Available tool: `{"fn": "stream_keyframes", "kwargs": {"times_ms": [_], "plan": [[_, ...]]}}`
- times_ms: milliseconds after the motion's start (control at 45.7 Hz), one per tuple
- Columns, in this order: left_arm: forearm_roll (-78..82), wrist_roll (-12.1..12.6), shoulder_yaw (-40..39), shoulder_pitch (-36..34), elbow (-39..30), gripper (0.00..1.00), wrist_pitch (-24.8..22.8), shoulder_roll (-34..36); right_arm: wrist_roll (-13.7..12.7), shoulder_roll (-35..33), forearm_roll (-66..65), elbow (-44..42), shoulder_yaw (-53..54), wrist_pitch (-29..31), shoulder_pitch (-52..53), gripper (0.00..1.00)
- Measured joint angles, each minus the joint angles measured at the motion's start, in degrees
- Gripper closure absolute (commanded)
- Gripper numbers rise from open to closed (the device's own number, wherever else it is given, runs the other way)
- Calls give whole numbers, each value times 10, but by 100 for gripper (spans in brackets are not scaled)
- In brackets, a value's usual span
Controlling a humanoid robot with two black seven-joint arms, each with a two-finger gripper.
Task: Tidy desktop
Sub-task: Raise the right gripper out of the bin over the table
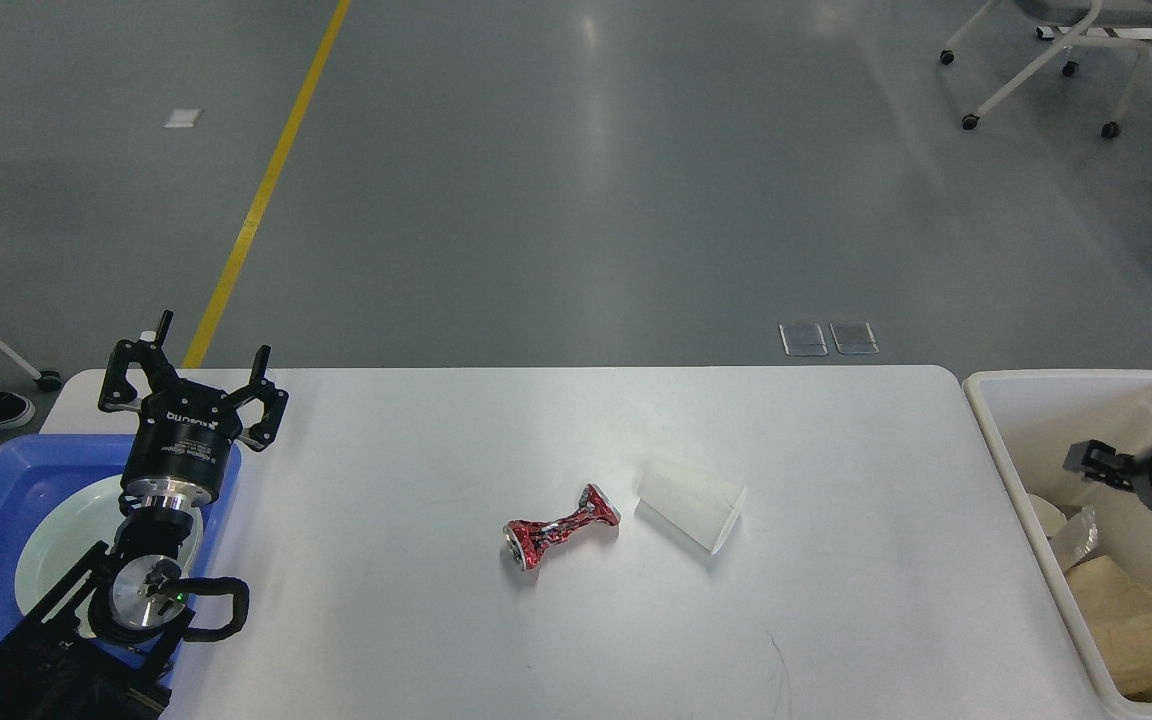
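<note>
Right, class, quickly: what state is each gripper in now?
Left gripper: open, holding nothing.
Right gripper: over the bin, fingers indistinct, cannot tell.

A single head view looks forward and down from the robot's own head, set above the near edge of the desktop (576,620), with open floor (586,180) beyond its far edge.
</note>
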Motion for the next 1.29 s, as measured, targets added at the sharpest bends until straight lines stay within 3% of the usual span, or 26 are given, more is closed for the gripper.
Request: {"fn": "stream_keyframes", "kwargs": {"times_ms": [263,460,941,1291], "plan": [[0,0,0,0,0,4,0,0,0,34,2,78,-37,226,205,0],[0,0,0,0,0,4,0,0,0,92,6,165,-56,331,338,0],[0,-1,0,0,0,4,0,0,-2,200,137,375,-73,346,628,0],[0,-1,0,0,0,4,0,0,-1,209,154,404,-60,351,673,0]]}}
